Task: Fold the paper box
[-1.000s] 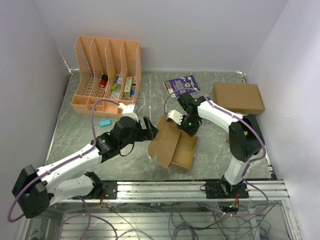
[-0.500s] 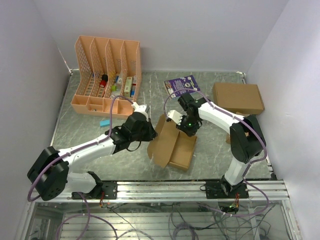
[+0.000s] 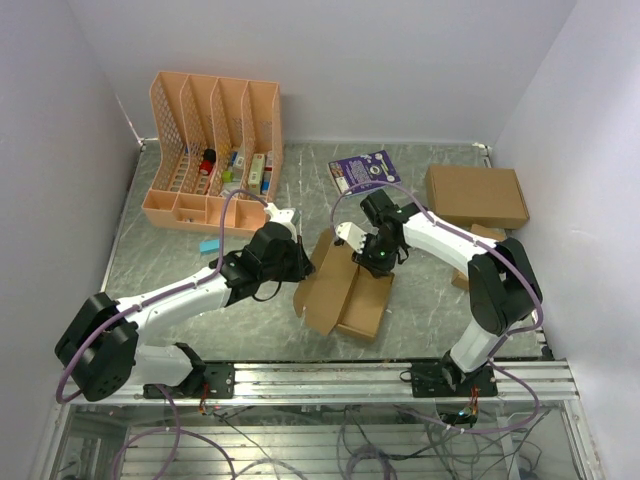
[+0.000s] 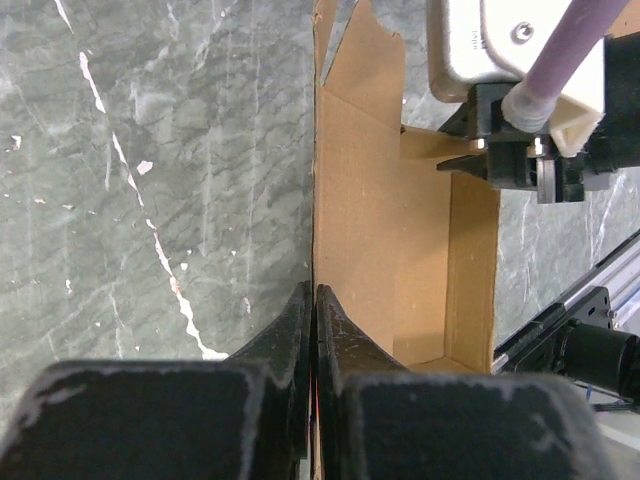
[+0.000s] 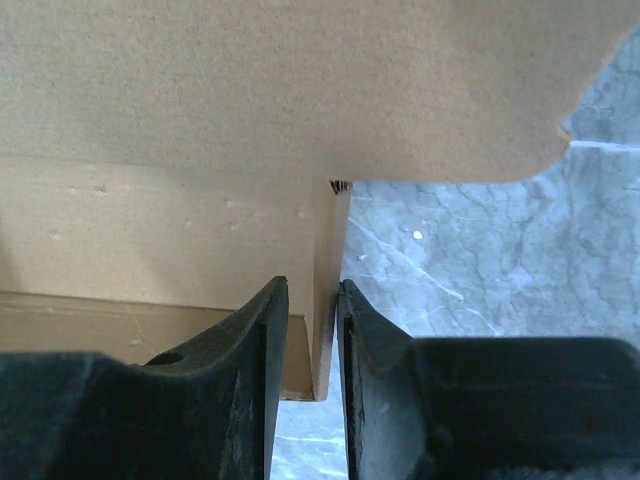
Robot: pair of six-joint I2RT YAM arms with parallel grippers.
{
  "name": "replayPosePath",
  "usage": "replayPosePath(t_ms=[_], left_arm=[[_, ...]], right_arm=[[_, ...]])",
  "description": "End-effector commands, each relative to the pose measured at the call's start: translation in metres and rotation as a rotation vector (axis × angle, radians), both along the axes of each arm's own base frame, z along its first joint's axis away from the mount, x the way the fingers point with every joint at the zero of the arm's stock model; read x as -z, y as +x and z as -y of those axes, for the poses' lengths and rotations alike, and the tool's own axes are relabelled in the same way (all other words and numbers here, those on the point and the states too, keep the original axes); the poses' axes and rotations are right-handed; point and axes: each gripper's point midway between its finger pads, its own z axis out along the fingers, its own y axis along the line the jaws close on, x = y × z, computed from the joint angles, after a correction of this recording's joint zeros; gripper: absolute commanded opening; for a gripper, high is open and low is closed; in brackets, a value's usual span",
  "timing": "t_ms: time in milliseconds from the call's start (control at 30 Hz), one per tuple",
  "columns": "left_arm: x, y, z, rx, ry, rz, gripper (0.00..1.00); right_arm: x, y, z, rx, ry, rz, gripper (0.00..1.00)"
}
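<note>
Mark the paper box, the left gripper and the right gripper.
paper box (image 3: 366, 300): top external view, on its inner floor.
left gripper (image 4: 314, 292): left wrist view, between its fingertips.
right gripper (image 5: 313, 291): right wrist view, between its fingertips.

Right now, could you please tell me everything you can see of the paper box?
The paper box is plain brown cardboard, half folded: a shallow open tray with low walls and a wide panel standing tilted along the left arm's side. It lies on the grey marbled table, between the arms. The left end effector is shut on the raised panel's edge; the right end effector straddles a thin flap at the tray's far end, a slight gap beside one finger.
</note>
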Motion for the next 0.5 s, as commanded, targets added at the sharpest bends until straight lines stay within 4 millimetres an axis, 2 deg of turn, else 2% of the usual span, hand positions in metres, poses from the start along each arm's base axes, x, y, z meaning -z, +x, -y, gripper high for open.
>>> replayPosePath(t_ms=[0, 167, 333, 433, 467], left_arm=[[-0.02, 0.005, 0.01, 0.044, -0.045, 0.041, 0.07], [-0.03, 0.006, 0.013, 0.065, -0.059, 0.078, 0.07], [-0.032, 0.006, 0.015, 0.074, -0.061, 0.078, 0.07], [-0.031, 0.006, 0.016, 0.081, -0.06, 0.076, 0.07], [-0.031, 0.007, 0.017, 0.081, -0.063, 0.075, 0.07]], right_arm=[[0.002, -0.001, -0.005, -0.002, 0.044, 0.012, 0.26], [0.009, -0.002, -0.004, 0.003, 0.053, 0.016, 0.27], [0.014, -0.001, -0.003, 0.017, 0.075, 0.041, 0.26], [0.012, 0.004, -0.004, 0.033, 0.093, 0.075, 0.2], [0.013, 0.006, -0.004, 0.038, 0.099, 0.086, 0.14]])
